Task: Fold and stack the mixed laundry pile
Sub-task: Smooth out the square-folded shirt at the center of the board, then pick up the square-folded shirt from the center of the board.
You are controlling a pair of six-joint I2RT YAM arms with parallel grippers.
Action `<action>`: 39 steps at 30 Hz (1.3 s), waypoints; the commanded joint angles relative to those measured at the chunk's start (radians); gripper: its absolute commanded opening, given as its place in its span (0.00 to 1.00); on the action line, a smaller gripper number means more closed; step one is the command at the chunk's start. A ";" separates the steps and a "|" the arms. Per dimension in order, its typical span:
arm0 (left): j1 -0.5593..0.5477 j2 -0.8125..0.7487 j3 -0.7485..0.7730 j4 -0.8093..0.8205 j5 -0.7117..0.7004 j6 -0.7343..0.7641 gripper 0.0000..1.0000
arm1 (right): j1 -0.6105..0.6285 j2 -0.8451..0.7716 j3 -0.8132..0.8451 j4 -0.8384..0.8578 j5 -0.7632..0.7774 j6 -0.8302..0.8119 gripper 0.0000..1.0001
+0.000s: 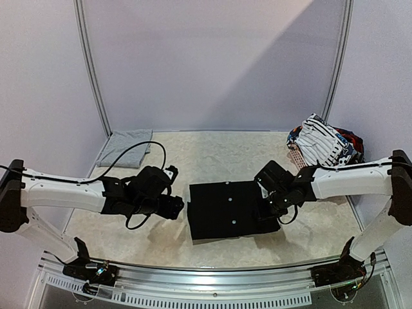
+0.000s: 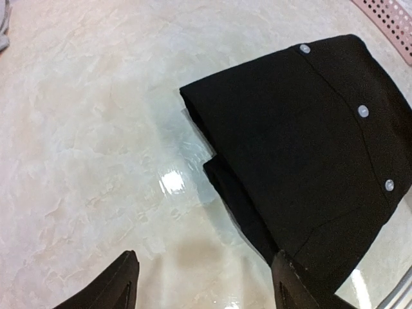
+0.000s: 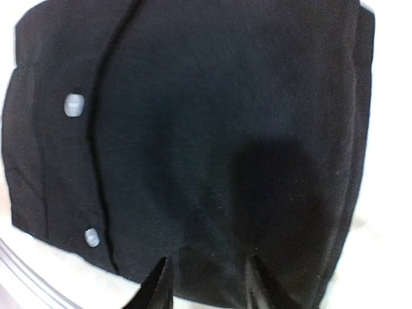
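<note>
Cream marbled tabletop (image 1: 212, 151) is filling the work area, with lilac walls (image 1: 212, 58) closing it in behind.

- Left gripper (image 1: 177, 206) is hovering low over bare tabletop. In the left wrist view its fingers (image 2: 122, 283) are standing wide apart with nothing between them.
- Folded black fabric garment with a row of pale round buttons (image 1: 228, 209) is lying flat just to the right of the left gripper, apart from it. Its folded corner is pointing toward that gripper in the left wrist view (image 2: 302, 141).
- Right gripper (image 1: 273, 209) is hanging over the right-hand part of the same black garment. In the right wrist view (image 3: 209, 264) its fingers are parted by a narrow gap, the dark cloth (image 3: 193, 129) is showing through the gap, and no fold is being pinched. Whether the tips are touching the cloth I cannot tell.
- Two of the buttons (image 3: 74, 104) are sitting to the left of the right gripper's fingers.
- Pink perforated plastic basket (image 1: 296, 156) is standing beyond the right gripper, toward the wall. A white black-striped piece (image 1: 322, 145) is heaped on top, with red and blue bits (image 1: 351, 138) showing behind it.
- Folded light grey garment (image 1: 125, 147) is lying well beyond the left gripper, at the far left corner.
</note>
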 commanded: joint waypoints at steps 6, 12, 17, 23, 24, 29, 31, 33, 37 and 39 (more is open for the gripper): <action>0.128 0.040 -0.094 0.280 0.281 -0.175 0.76 | -0.001 -0.050 0.055 -0.076 0.061 -0.018 0.53; 0.154 0.098 -0.091 0.319 0.318 -0.233 0.77 | 0.000 -0.052 0.046 -0.069 0.075 -0.015 0.64; 0.171 0.171 -0.103 0.394 0.381 -0.293 0.76 | 0.000 -0.118 -0.005 -0.031 0.082 -0.009 0.81; 0.173 0.260 -0.091 0.468 0.437 -0.331 0.73 | -0.001 -0.228 -0.051 -0.023 0.092 -0.003 0.90; 0.173 0.273 -0.090 0.480 0.443 -0.338 0.73 | 0.000 -0.242 -0.058 -0.023 0.097 0.000 0.92; 0.173 0.335 -0.076 0.522 0.462 -0.366 0.67 | 0.000 -0.299 -0.089 -0.027 0.111 0.010 0.95; 0.172 0.360 -0.067 0.535 0.473 -0.377 0.65 | -0.001 -0.313 -0.096 -0.031 0.117 0.014 0.95; 0.169 0.385 -0.060 0.559 0.484 -0.390 0.63 | 0.000 -0.321 -0.107 -0.035 0.122 0.016 0.95; 0.160 0.426 -0.038 0.578 0.492 -0.406 0.60 | 0.000 -0.341 -0.124 -0.036 0.132 0.020 0.96; 0.155 0.446 -0.022 0.582 0.491 -0.411 0.57 | 0.000 -0.352 -0.131 -0.035 0.136 0.021 0.96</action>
